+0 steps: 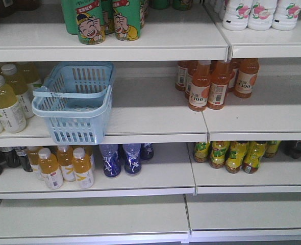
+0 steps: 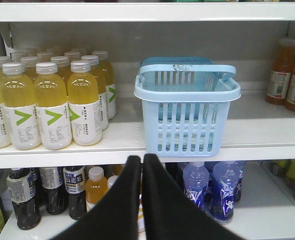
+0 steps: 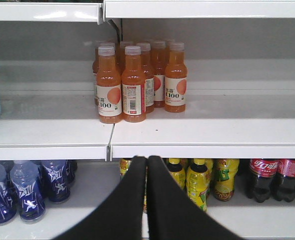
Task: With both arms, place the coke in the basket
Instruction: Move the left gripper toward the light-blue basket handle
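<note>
Coke is showing in the right wrist view, basket (image 1: 74, 130) is sitting at the middle shelf's front edge, left end effector (image 2: 141, 165) and right end effector (image 3: 146, 162) are hanging closed and empty, so I'm seeing two risks: grabbing the other dark bottles (image 3: 261, 177) by mistake, or knocking the basket off the lip.

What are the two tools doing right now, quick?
Left tool: closed, holding nothing.
Right tool: closed, holding nothing.
</note>
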`<state>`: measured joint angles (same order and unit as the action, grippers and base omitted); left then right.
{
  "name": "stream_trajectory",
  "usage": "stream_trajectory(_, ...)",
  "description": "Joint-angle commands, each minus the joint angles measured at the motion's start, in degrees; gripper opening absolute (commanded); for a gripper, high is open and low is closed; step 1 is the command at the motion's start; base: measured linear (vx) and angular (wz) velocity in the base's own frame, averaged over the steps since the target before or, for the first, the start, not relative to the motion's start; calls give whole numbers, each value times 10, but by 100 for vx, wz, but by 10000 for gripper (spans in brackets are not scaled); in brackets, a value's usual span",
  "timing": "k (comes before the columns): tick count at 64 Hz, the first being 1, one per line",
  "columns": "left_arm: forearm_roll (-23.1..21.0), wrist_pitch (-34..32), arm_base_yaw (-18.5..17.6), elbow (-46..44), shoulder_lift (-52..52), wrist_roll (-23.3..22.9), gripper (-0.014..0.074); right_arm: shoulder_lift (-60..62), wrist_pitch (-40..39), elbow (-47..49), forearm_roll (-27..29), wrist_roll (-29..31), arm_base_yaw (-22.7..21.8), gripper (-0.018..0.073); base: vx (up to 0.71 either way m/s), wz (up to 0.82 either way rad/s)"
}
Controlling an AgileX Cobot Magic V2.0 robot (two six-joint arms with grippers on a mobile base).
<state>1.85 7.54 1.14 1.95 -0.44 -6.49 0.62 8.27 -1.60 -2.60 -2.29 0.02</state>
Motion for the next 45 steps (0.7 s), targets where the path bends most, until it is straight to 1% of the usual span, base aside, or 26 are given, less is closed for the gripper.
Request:
stream_trajectory(1,0,-41,-1,-1,-11,-2,-6,10,-45,-7,-6,2,0,-9,0,0)
stream_trajectory(23,0,-41,-1,-1,-11,-2,-6,10,-45,-7,-6,2,0,-9,0,0)
stream_trajectory(26,0,-49,-1,-1,-11,-2,-6,10,-45,-7,-6,2,0,-9,0,0)
stream_trajectory(29,-11,-69,-1,-1,-11,-13,-6,10,-45,-7,-6,2,0,-9,0,0)
stream_trajectory(33,-52,-106,-2,-4,-11,-47,-6,10,-45,-7,-6,2,0,-9,0,0)
stream_trajectory(37,-79,-120,-2,-21,-11,-62,-6,10,-45,-7,-6,2,0,-9,0,0)
stream_trajectory(41,-79,-109,-2,-56,-10,-60,-6,10,-45,-7,-6,2,0,-9,0,0)
stream_trajectory(45,-77,-84,-2,-100,-4,-60,-6,10,-45,-7,-6,2,0,-9,0,0)
